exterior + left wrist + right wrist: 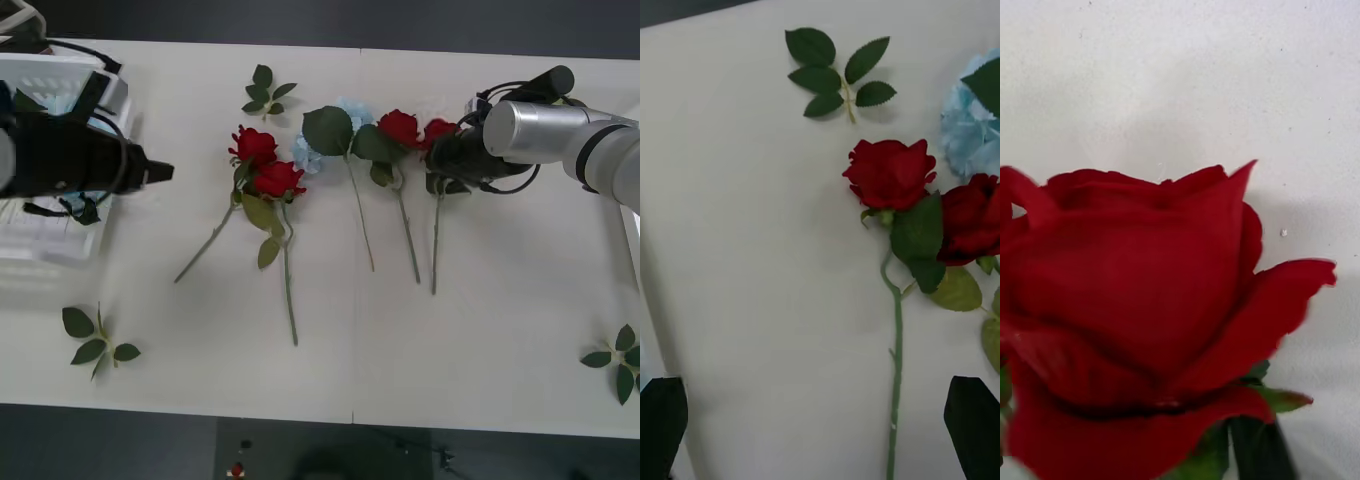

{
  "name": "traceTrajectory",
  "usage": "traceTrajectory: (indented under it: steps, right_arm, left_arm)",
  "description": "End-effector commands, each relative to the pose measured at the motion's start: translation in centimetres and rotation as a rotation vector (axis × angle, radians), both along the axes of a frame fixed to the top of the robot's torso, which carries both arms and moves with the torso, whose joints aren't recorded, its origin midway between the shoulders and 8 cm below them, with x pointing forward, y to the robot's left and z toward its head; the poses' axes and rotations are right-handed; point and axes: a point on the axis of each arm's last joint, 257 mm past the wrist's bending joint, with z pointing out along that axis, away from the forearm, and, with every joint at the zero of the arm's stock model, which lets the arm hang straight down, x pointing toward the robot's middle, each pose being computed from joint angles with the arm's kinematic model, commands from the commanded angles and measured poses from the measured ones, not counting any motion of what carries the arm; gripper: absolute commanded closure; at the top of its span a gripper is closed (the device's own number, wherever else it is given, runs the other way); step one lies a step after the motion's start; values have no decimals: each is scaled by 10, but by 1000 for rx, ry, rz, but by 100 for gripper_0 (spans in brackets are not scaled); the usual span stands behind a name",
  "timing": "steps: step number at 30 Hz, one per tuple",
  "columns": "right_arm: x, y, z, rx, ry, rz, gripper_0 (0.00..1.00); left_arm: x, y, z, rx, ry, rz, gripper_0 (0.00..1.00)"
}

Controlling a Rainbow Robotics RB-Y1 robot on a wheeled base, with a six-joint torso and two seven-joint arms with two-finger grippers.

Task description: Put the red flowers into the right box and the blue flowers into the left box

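Right up against the right wrist camera sits a red rose [1142, 315], petals across the lower frame, white table [1180, 82] behind it. So the right gripper [447, 158] is on top of the rightmost rose [437, 131] at the upper right of the front view, but whether its fingers are apart or closed on the stem, I cannot tell from here.

Over at the left edge of the front view, the left gripper [160, 172] hangs in front of the left box [40, 75], and its own camera shows its two dark fingers [662, 420] spread wide at the bottom corners, nothing between them. Ahead of it lies a rose [890, 173] with its long stem running down the frame, a second bloom [974, 217] just beside it, and a loose leaf sprig [836, 71] farther up.

Score so far? Not much on the board. Four red flowers lie on the table in the front view: two [265, 163] touching at centre, one [399, 127] further right, plus the one under the right gripper. One of the blue flowers [320, 145] lies between them, half under big leaves. Something pale blue seems to sit in the left box already, though the arm blocks most of it. The right box [630, 240] is just a thin rim at the right edge. By my reckoning, every rose and at least one blue cluster remain to be sorted.
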Motion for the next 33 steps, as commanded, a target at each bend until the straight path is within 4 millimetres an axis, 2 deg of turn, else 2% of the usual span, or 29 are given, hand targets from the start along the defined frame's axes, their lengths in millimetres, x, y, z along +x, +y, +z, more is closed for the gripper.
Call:
traceTrajectory:
  steps: [1, 5, 8, 11, 14, 17, 18, 20, 21, 23, 24, 26, 27, 29, 30, 33]
  right_arm:
    - [20, 7, 41, 28, -49, -28, 100]
    - [22, 2, 47, 38, -57, -36, 100]
    - [25, -12, 60, 47, -71, -46, 100]
    - [26, -42, 78, 15, -88, -47, 100]
    - [25, -69, 96, -5, -100, -53, 100]
    - [19, -117, 125, -75, -120, -33, 100]
    - [17, -125, 129, -89, -121, -30, 100]
    - [7, -166, 147, -153, -131, -25, 100]
    - [4, -176, 149, -170, -128, -22, 100]
    - [-8, -216, 165, -239, -137, -22, 100]
    - [-11, -226, 169, -255, -138, -23, 100]
    - [-26, -271, 184, -337, -138, -31, 100]
    - [-29, -278, 186, -352, -137, -31, 100]
    - [-43, -316, 196, -424, -130, -45, 100]
    - [-46, -325, 198, -442, -130, -51, 100]
    - [-62, -371, 206, -531, -123, -85, 100]
  left_arm:
    - [5, -24, -18, 36, -1, 41, 0]
    - [12, -42, -43, 161, -23, 71, 0]
    - [17, -55, -64, 218, -28, 93, 0]
    - [25, -69, -86, 278, -41, 98, 0]
    - [29, -78, -98, 284, -37, 95, 0]
    - [31, -89, -116, 277, -13, 92, 0]
    - [31, -89, -117, 275, -12, 92, 0]
    - [32, -92, -123, 274, -8, 92, 0]
    - [33, -92, -124, 275, -9, 92, 0]
    - [33, -93, -128, 279, -5, 95, 0]
    - [33, -94, -128, 281, -4, 96, 0]
    - [33, -93, -132, 286, 2, 103, 0]
    - [32, -92, -134, 289, 6, 104, 0]
    - [31, -87, -142, 293, 21, 115, 0]
    - [31, -85, -146, 291, 28, 119, 0]
    - [30, -79, -161, 276, 35, 132, 0]
